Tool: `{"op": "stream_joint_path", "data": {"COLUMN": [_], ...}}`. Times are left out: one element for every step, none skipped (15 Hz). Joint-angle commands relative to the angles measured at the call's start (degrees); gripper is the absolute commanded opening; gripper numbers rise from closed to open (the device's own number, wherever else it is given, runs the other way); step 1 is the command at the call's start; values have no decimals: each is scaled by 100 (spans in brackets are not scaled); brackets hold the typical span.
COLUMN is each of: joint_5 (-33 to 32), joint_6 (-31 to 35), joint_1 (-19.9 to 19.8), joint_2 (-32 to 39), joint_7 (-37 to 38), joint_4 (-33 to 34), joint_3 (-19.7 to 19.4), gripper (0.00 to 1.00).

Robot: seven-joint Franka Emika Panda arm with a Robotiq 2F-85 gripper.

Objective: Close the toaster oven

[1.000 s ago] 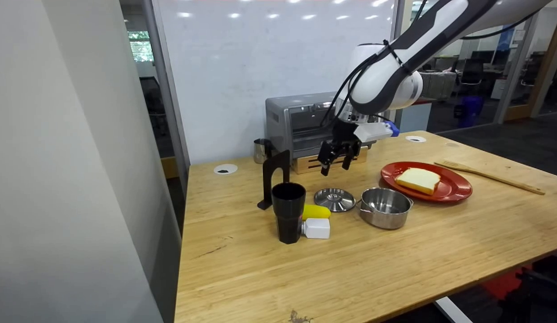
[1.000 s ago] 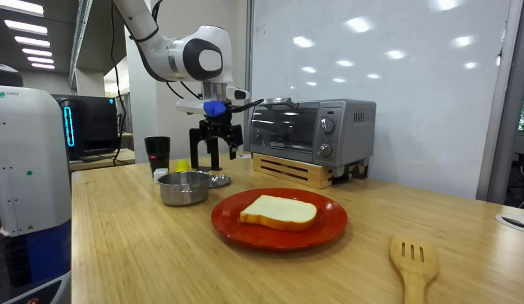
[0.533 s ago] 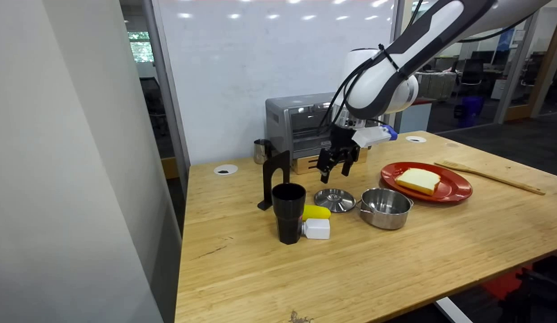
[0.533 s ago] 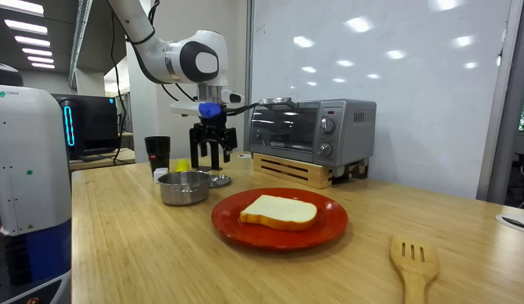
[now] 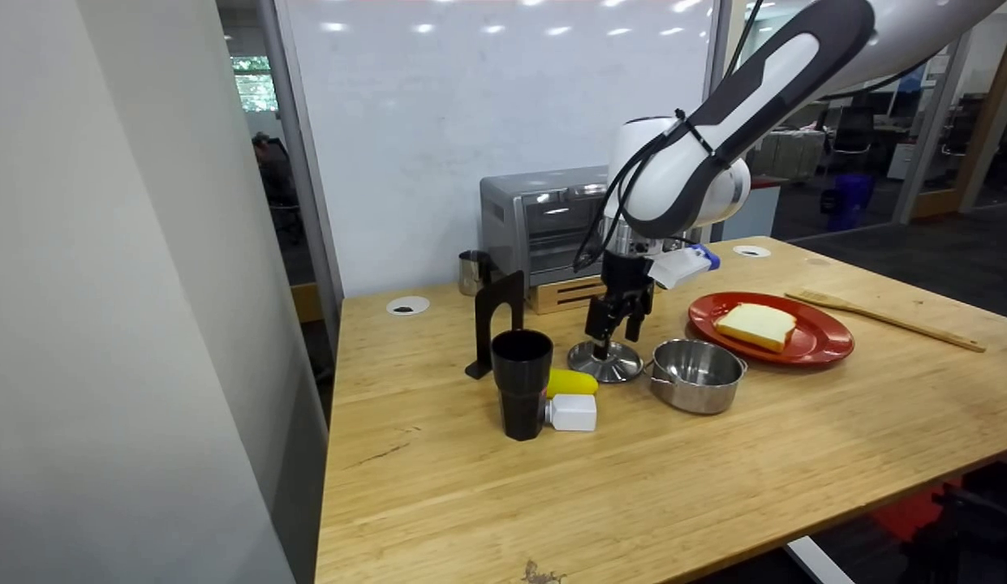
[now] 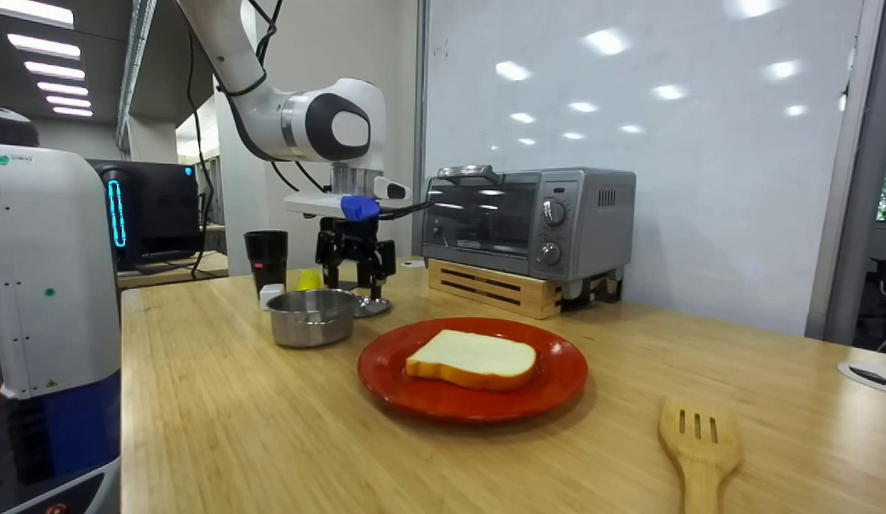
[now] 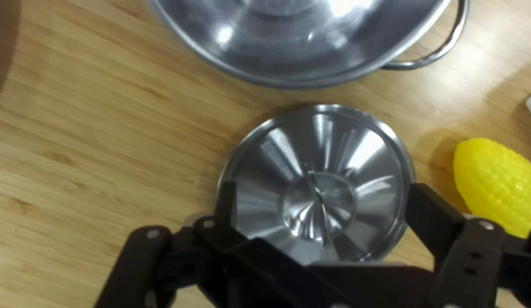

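Hand [image 7: 324, 205] is spread, fingers [image 7: 434, 218] well apart, aimed down at a round, ribbed silver metal lid [image 7: 333, 188] mid-frame in the wrist view; whether the lid is touched can't be told. Boxy silver-grey metal toaster oven [image 6: 600, 221] is seen right of centre in an exterior view, slatted pale wooden crate [image 6: 485, 285] under it, apart from the hand. Dark glass door [image 6: 485, 218] appears closed. Round silver metal pot [image 6: 310, 321] is placed just beside the lid, cut off by the top edge in the wrist view. Yellow corn-shaped piece [image 7: 496, 184] is seen at that view's right edge. Tall black tapered cup [image 5: 522, 389] is stood upright at lower centre in an exterior view, small white boxy bottle [image 5: 573, 414] laid beside it on the wooden tabletop [image 5: 633, 511]. Round red plate [image 6: 383, 375], white bread slice [image 6: 471, 353] on it, is set at lower centre in an exterior view; slotted wooden spatula [image 6: 700, 435] at lower right.
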Motion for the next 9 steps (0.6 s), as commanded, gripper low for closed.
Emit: {"op": "stream_joint_path", "data": {"joint_5": [-133,-204,-290,-396,-494,-597,-715,-824,-931], "joint_6": [-261,-254,-213,-183,-173,-139,-88,-53,11], "joint_1": [147,176,217,257,295,335,378,411,442], "joint_2": [123,119,115,119,132,141,140,136,130], "joint_7": [-266,-289,-287,-281,-257,-250,-266,-287,-296], "joint_4": [191,192,183,185,196,194,173,153,116], "joint_3": [-154,-175,-207,-240,-268,-299,-329,-352,-370], "gripper": [75,74,66,59,52,45,38,31,24]}}
